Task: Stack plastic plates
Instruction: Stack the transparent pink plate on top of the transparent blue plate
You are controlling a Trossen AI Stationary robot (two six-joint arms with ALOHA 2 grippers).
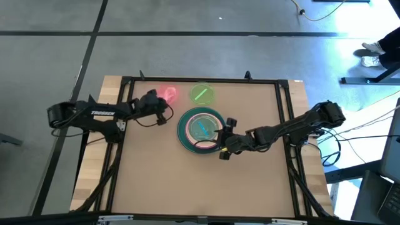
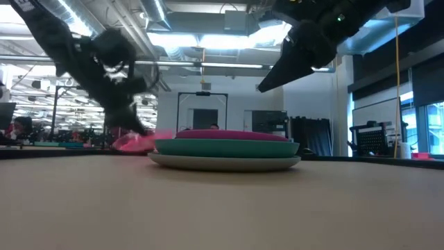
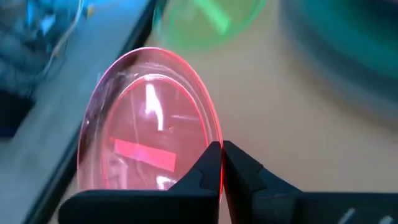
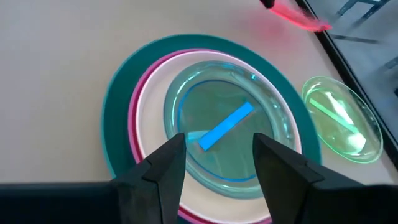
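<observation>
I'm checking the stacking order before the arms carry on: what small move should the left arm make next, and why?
Probably lift the red plate and carry it toward the stack. The left gripper looks shut on its rim, the plate tilted off the table. The small teal plate already tops the stack, and the right gripper hangs open above it, so it may need to clear first. The green plate waits.
</observation>
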